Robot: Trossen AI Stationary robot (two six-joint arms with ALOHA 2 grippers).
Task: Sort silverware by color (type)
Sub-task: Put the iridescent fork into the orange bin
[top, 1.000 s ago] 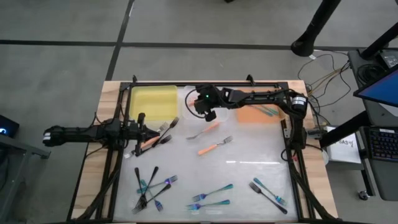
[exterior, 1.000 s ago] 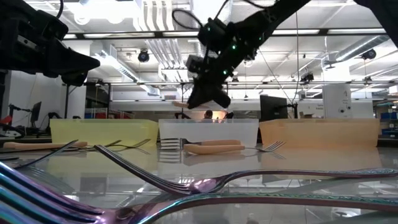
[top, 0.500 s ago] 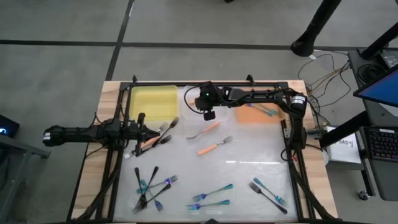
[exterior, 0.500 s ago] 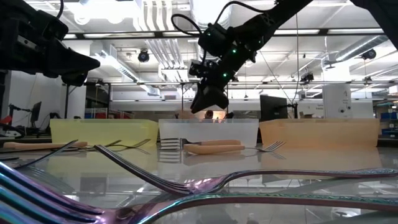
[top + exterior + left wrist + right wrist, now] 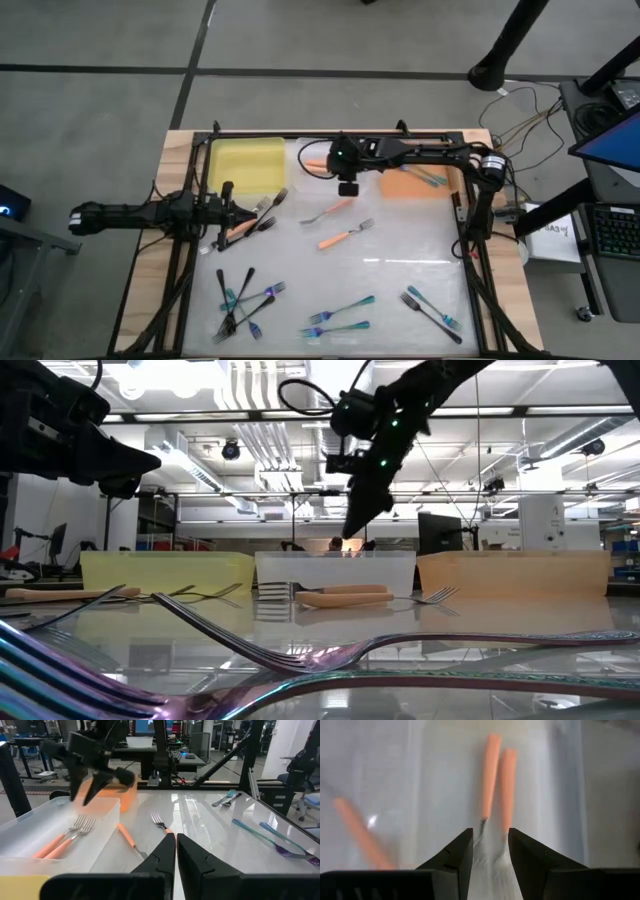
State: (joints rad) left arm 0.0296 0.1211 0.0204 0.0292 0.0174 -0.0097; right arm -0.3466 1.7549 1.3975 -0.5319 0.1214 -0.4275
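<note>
The sorting is barely begun: two orange forks (image 5: pixel 495 775) lie in the clear far bin (image 5: pixel 30 822) under the open, empty right hand (image 5: pixel 347 186), while most silverware (image 5: pixel 340 318) is scattered on the desk (image 5: pixel 400 275) and the closed left hand (image 5: pixel 226 216) waits at left.

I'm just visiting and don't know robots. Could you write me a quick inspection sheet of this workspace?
Surface: glossy white table top in a wooden frame.
Job's things: orange forks in the clear bin; more forks loose, teal ones near the front; a yellow bin and an orange bin.
Clutter: nothing seen.
Grippers: right tool open over the clear bin, holding nothing; left tool shut, at the left edge.
Cables: wires on the floor, right.
Surroundings: workshop, desks, keyboard.
</note>
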